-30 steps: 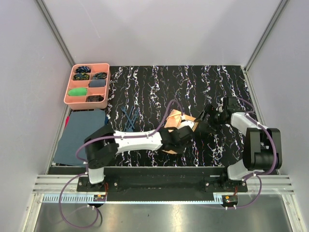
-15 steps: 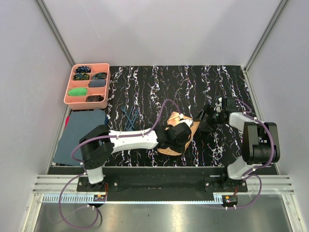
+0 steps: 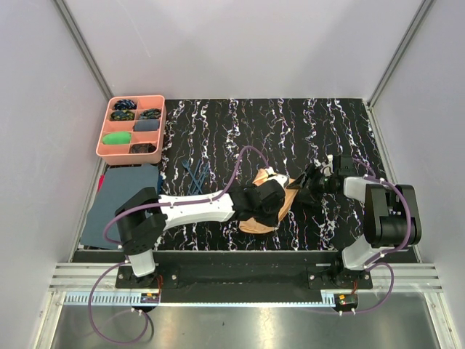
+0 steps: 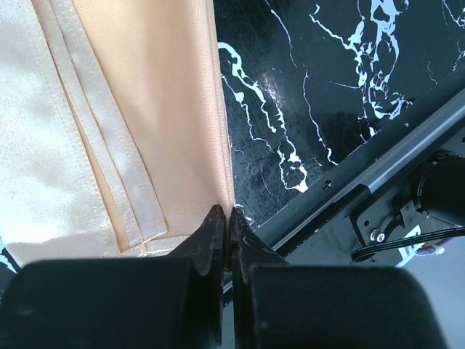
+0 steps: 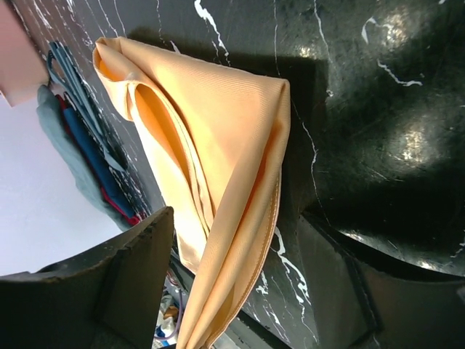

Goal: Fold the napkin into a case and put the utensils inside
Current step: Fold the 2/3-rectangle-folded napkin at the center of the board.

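Observation:
The peach-orange napkin (image 3: 280,198) is bunched in loose folds at the table's middle front. My left gripper (image 3: 263,205) is over it, shut on one edge of the napkin (image 4: 131,123), pinched at the tips of the left gripper (image 4: 227,216). My right gripper (image 3: 311,182) sits at the napkin's right side. In the right wrist view the right gripper (image 5: 240,273) is open, with a hanging fold of the napkin (image 5: 218,123) between its fingers (image 5: 138,269). The dark blue utensils (image 3: 195,177) lie on the table left of the napkin, apart from both grippers. No finished case shows.
A pink compartment tray (image 3: 104,142) with small coloured bundles stands at the back left. A dark blue-grey cloth (image 3: 120,203) lies at the left front. The table's front edge rail (image 4: 363,182) runs close under the left gripper.
The left gripper has barely moved, and the napkin lies about where it did before. The right gripper has moved in to the napkin's right side and its jaws have narrowed.

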You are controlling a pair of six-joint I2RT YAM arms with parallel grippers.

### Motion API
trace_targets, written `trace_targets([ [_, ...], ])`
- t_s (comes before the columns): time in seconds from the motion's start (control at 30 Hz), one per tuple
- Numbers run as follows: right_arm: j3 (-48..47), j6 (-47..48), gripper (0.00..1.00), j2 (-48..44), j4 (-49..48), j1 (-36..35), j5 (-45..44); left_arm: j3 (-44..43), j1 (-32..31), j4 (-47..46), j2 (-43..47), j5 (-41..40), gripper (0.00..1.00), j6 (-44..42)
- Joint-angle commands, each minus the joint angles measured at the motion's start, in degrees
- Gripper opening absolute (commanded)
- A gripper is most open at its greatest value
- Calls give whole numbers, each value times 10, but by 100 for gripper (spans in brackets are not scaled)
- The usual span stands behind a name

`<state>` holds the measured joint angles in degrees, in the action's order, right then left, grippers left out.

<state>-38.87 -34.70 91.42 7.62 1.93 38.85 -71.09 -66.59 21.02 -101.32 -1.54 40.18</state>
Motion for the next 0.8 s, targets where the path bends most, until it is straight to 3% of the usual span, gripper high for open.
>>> trace_targets([
  [0.0, 14, -6, 76, 14, -30, -1, 7, -2, 4, -23, 29, 12, 0, 3],
  [0.57, 15, -12, 70, 62, -86, -2, 9, 2, 8, -23, 44, 13, 0, 6],
  [0.77, -10, 1, 58, 60, -54, -2, -18, 10, 8, -26, 41, 29, 0, 9],
])
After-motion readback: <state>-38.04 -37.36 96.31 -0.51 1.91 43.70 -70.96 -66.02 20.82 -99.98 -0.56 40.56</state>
